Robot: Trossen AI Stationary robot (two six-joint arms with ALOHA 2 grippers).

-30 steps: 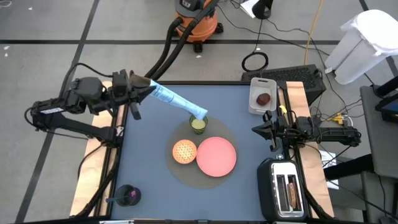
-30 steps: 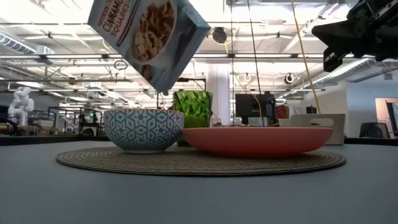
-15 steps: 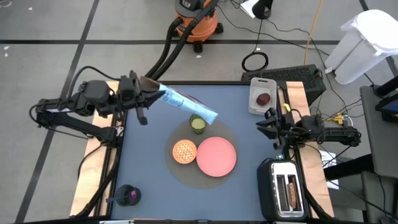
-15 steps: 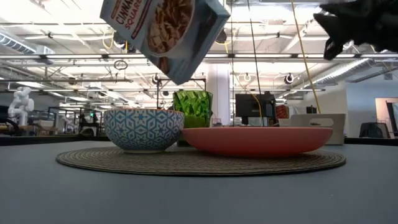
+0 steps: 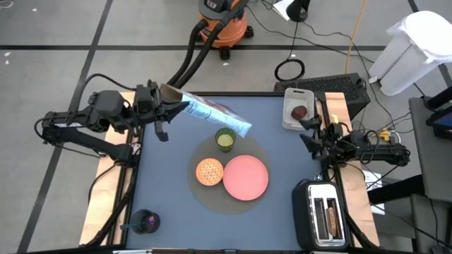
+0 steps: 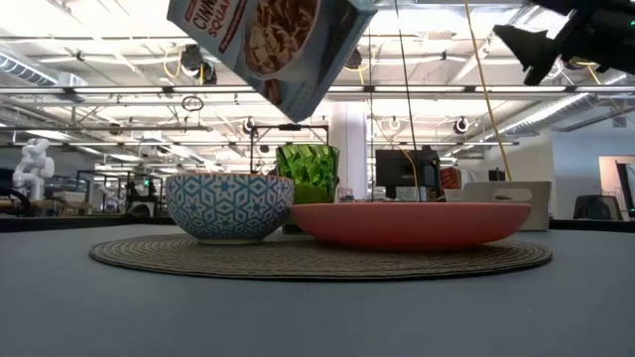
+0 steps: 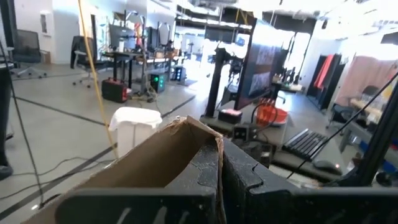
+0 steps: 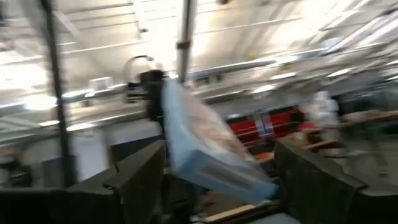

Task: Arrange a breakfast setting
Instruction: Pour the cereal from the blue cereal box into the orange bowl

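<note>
**Cereal box held aloft over the setting; right gripper rising and opening at the table edge**

The left gripper (image 5: 164, 111) is seen clamped on the open top end of the blue cardboard cereal box (image 5: 212, 115), the flap pinched between the dark fingers (image 7: 249, 180). The box is held in the air, tilted, its far end reaching toward the small green faceted cup (image 5: 225, 139) without touching it. In the low view the box (image 6: 273, 45) hangs well above the small orange bowl with a blue-patterned outside (image 6: 229, 205) and the round pink plate (image 6: 409, 223).

The right gripper (image 5: 311, 134) is rising at the table's right edge, its fingers apart and nothing between them. Just beyond it the dark-red fruit (image 5: 299, 111) lies in a white rectangular tray (image 5: 289, 121). A silver two-slot toaster (image 5: 323, 216) stands at the near right corner.

Bowl, cup and plate are grouped on a round woven placemat (image 5: 212, 197).

Handling, as judged: the box is light and thin-walled, and it can crush or twist under a tight pinch. A hold at the flap end leaves the long body free to swing; a grip across the narrow sides nearer mid-length would be steadier. The fruit looks smooth and liable to roll, so it should be taken across its widest part.
</note>
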